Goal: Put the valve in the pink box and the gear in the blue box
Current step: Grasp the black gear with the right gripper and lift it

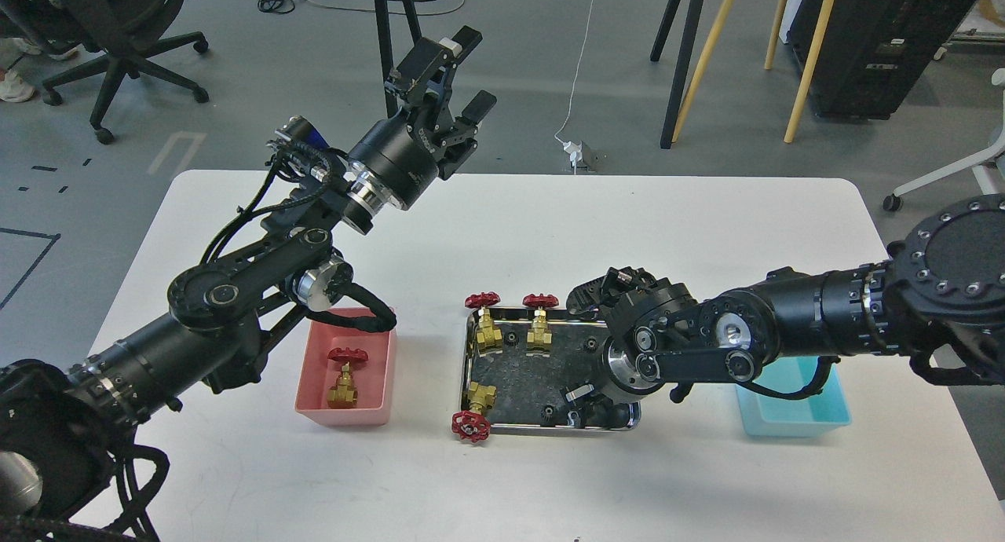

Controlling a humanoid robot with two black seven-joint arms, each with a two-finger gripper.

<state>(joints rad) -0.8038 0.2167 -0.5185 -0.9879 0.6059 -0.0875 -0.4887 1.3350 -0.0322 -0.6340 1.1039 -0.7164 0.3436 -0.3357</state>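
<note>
On the white worktop (510, 228) a shiny steel tray (542, 430) with a dark floor sits in the middle, the pink box (314, 369) to its left and the blue box (793, 420) to its right; one valve (344, 379) stands inside the pink box, brass body down and red handwheel toward the far wall; two more valves stand side by side at the tray's far left edge, one (485, 322) at the corner and one (539, 322) just beside it, red wheels reaching over the rim; a fourth valve (473, 412) lies at the tray's near left corner, its red wheel hanging over the rim onto the worktop; small black gears lie on the tray floor, among them one (512, 338) between the two far valves and one (548, 410) near the front rim, hard to pick out against the dark surface; the left hand (463, 75) is raised well above the far edge of the worktop, fingers spread apart and holding nothing; the right arm comes in across the blue box, covering part of it, and the right hand (585, 404) points down into the tray's near right corner; it is seen dark and end-on, so I cannot tell whether its fingers are spread or pinching a gear; what shows of the blue box's floor is bare.
</note>
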